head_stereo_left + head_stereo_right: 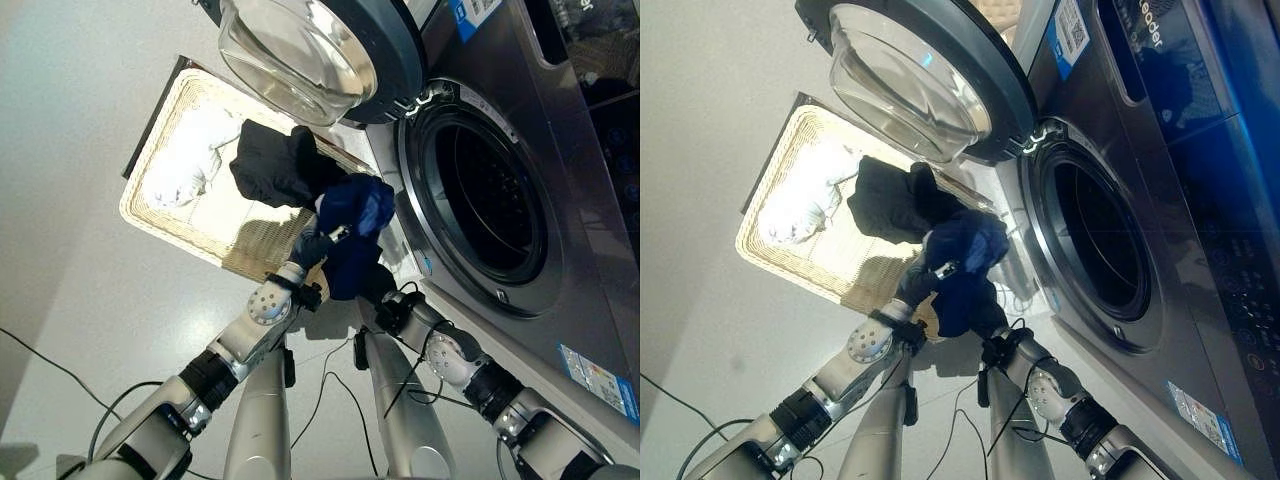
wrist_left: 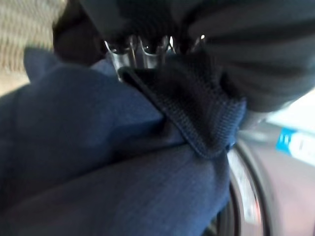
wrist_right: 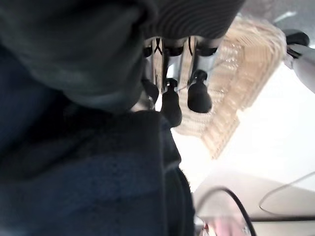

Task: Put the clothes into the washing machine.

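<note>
The left robot hand (image 1: 312,247) clutches the blue garment (image 1: 355,215), fingers curled into it.

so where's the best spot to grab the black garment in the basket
Probably the raised bunched fold at the top of the black garment, coming from above on the side facing the wicker basket's open middle. It lies heaped against the rim nearest the washing machine, and the blue garment crowds that side.

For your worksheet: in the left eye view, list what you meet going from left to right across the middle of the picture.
Wicker basket → white cloth → black garment → blue garment → washing machine drum opening.
</note>
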### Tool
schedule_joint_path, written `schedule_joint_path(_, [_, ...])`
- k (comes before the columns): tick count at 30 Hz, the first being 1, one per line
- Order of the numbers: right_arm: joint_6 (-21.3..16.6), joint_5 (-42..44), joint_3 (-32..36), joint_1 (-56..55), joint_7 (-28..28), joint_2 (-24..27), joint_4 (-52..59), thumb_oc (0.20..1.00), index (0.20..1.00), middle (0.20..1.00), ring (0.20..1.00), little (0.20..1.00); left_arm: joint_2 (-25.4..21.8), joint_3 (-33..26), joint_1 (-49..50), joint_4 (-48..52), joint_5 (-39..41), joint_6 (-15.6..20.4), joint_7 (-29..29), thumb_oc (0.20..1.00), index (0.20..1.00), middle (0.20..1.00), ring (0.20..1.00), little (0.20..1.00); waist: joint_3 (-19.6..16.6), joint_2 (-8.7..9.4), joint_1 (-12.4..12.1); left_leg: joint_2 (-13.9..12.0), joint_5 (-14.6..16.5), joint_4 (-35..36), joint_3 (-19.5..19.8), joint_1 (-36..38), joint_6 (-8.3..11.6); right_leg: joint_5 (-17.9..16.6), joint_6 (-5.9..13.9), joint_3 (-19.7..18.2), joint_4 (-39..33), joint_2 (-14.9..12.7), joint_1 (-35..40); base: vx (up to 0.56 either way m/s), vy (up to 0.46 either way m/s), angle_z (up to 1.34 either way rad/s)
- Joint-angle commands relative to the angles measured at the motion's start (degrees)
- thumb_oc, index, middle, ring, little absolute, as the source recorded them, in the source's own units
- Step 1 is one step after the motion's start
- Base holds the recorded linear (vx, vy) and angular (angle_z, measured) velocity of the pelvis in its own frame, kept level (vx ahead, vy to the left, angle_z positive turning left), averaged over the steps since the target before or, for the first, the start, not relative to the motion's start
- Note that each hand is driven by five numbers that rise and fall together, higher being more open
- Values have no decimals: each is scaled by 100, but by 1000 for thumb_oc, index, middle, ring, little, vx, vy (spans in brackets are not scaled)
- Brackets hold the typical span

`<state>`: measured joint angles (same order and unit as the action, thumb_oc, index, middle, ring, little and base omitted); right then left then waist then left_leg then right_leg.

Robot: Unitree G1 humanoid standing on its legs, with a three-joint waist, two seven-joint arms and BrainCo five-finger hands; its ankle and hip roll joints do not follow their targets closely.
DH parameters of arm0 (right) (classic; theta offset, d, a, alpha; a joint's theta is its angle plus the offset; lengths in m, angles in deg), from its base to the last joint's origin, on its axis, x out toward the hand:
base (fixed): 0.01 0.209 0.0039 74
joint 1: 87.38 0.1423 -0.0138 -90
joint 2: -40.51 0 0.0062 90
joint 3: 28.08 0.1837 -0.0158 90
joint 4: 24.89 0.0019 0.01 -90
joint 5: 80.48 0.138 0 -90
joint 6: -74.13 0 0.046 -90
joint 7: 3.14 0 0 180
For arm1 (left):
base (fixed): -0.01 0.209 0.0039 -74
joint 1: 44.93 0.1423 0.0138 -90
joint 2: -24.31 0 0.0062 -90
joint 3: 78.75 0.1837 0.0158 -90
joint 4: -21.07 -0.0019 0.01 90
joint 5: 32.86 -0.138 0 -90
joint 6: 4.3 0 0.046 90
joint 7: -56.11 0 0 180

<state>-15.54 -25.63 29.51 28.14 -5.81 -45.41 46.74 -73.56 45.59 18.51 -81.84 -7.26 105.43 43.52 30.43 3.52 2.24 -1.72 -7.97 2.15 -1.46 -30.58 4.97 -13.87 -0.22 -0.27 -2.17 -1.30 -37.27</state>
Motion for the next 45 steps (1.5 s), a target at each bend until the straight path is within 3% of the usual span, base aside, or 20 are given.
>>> schedule_joint_path(1, [-197, -263, 217, -179, 207, -45, 467, 1000, 1000, 1000, 1000, 1000, 67, -315, 221, 350, -343, 576, -346, 200, 200, 200, 200, 200, -63, -58, -2, 413, -471, -109, 148, -613, -341, -81, 322, 308, 251, 81, -80, 0, 0, 0])
schedule_joint_path(11, [236, -345, 511, -368, 222, -46, 461, 1000, 1000, 1000, 1000, 1000, 231, -1051, 567, 574, -727, 1216, -1519, 200, 200, 200, 200, 200, -63, -125, -101, 448, -388, -218, 201, -614, -370, 50, 319, 365, 376, -8, -54, 0, 0, 0])
schedule_joint_path(16, [236, -512, 570, -379, 228, -35, 558, 1000, 1000, 1000, 1000, 1000, 339, -1251, 626, 710, -734, 1174, -1576, 200, 200, 200, 200, 200, -63, -111, -150, 451, -352, -259, 198, -601, -373, 90, 339, 453, 419, -66, -24, 0, 0, 0])
schedule_joint_path(22, [47, -221, 680, -313, 62, 40, 865, 1000, 1000, 1000, 1000, 1000, 283, -1194, 569, 719, -697, 762, -920, 200, 200, 200, 200, 200, -63, -132, -110, 477, -335, -270, 164, -579, -387, 49, 350, 400, 376, -58, -19, 0, 0, 0])
schedule_joint_path(30, [366, -220, 560, -196, -199, 17, 1324, 1000, 1000, 1000, 1000, 1000, 89, -770, 358, 667, -656, 259, 127, 200, 200, 200, 200, 200, -63, -162, -36, 466, -359, -265, 85, -608, -400, 30, 355, 334, 386, -22, -68, 4, 12, -1])
schedule_joint_path(35, [511, -341, 352, -60, -215, 19, 1306, 1000, 1000, 1000, 1000, 1000, 41, -459, 185, 579, -686, 191, 420, 200, 200, 200, 200, 200, -63, -169, -7, 449, -383, -241, 65, -614, -399, 6, 348, 299, 377, -6, -87, 0, 0, 0])
schedule_joint_path(45, [870, -406, -29, 131, -331, 26, 1021, 1000, 1000, 1000, 1000, 1000, 58, 0, -132, 526, -674, 398, 922, 200, 200, 200, 200, 200, -63, -189, 40, 433, -445, -167, 120, -607, -399, 15, 313, 173, 421, 71, -108, 0, 0, 0])
